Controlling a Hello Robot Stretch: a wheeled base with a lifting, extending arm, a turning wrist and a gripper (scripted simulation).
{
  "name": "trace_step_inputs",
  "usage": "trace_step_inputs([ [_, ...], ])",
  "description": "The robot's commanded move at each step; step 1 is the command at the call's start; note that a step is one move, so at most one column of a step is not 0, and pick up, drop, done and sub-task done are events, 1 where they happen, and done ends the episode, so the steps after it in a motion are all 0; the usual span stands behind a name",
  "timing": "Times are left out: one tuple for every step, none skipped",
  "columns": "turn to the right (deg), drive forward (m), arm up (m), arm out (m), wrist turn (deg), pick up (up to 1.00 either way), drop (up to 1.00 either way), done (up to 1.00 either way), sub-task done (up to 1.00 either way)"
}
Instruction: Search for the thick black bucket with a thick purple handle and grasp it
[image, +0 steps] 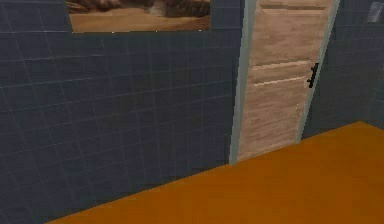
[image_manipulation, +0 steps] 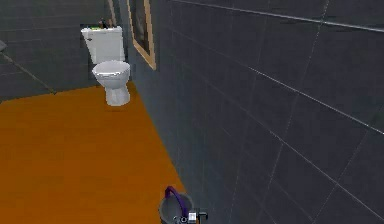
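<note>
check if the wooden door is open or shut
Shut: the wooden door sits flush in its pale frame, no gap showing beside the dark handle.

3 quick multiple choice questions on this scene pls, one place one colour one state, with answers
1. Where does the toilet stand? A on a table; B at the orange floor's far end, against the wall; C beside a sofa
2. The black bucket's handle is: A purple; B green; C white
3. The wooden door is: A wide open; B lying flat; C shut in its frame
Answers: B, its tank backs onto the far wall; A, a purple arc tops the bucket; C, it sits flush with its frame.
</note>
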Motion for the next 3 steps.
trace_step_inputs([
  [0.0, 0.00, 0.00, 0.00, 45.0, 0.00, 0.00, 0.00, 0.00],
  [0.0, 0.00, 0.00, 0.00, 45.0, 0.00, 0.00, 0.00, 0.00],
  [0.0, 0.00, 0.00, 0.00, 30.0, 0.00, 0.00, 0.00, 0.00],
])
